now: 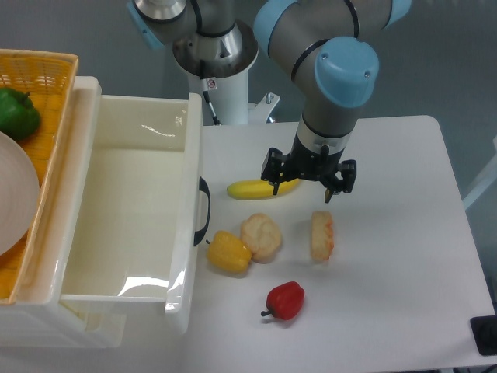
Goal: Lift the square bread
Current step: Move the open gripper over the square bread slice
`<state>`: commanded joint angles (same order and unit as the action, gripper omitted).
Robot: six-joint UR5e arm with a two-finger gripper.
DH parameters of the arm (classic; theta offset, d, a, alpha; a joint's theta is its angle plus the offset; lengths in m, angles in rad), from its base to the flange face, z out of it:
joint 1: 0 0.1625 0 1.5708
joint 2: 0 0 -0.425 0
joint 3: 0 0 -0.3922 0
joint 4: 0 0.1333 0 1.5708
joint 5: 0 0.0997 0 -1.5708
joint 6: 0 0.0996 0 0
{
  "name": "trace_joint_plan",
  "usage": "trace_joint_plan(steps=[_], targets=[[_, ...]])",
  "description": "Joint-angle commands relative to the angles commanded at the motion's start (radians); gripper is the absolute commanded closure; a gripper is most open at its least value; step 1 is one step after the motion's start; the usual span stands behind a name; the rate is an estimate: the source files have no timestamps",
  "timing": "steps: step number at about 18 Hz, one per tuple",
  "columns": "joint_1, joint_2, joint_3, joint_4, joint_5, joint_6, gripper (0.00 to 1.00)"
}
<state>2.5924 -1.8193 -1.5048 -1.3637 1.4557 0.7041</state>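
From the fixed camera, the square bread (322, 236) lies on the white worktop (404, 256), standing on its edge or tilted so that a narrow cream face and the orange-tan crust show. It sits just right of the round cream bun (261, 236), apart from it, with the yellow pepper (228, 252) further left and the red pepper (285, 300) nearer the camera. The banana (260, 188) lies behind, partly under the arm.

The claw (308, 185) hangs above the worktop behind the bread, its fingers spread and holding nothing; the fingertips point down, still well above the bread's height.

The bread looks like a light, stiff plastic toy with smooth, probably slippery faces, not fragile. The best hold is likely across its thin dimension, pads on the two broad cream faces near the middle, since the crust edge is narrow and rounded. A pinch off-centre could tip it over.
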Motion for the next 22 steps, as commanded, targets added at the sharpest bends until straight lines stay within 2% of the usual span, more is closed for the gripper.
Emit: trace_joint_plan(steps=[10,15,20,22], targets=[[0.025,-0.011,-0.003,0.034,-0.001,-0.009,0.0],[0.031,-0.021,-0.037,0.118,-0.002,-0.002,0.0],[0.049,-0.078,-0.049,0.144,0.037,-0.002,0.0],[0.057,-0.106,-0.049,0.188,0.037,-0.002,0.0]])
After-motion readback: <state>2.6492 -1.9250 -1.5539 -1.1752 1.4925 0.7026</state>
